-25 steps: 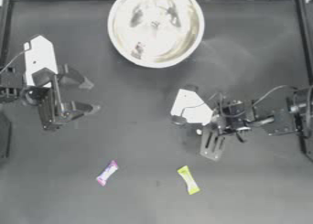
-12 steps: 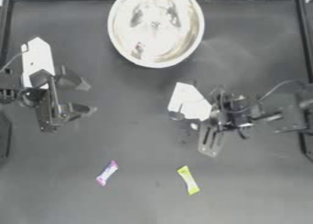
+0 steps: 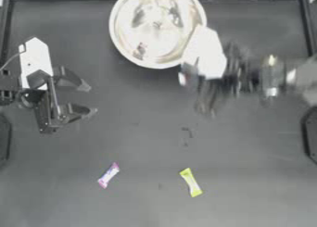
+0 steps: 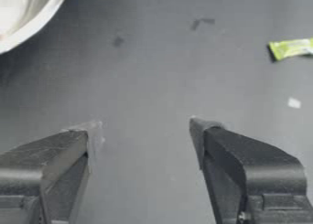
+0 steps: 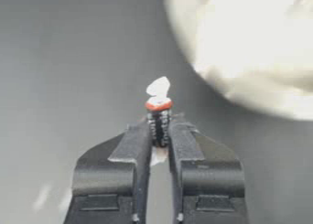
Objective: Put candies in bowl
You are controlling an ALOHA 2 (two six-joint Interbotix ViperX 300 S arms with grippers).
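1. Just right of the bowl [image 3: 155, 27], the right gripper [image 5: 159, 127] is clamped on a dark candy with a red band and white ends, its long axis sticking out past the fingertips.
2. The bowl lies just beside it, toward the left.
3. The left gripper [image 4: 143, 141] waits open at the tabletop's left.

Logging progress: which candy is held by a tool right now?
The dark candy with a red band and white ends, clamped in the right tool beside the bowl. The pink-purple and yellow-green candies lie on the table.
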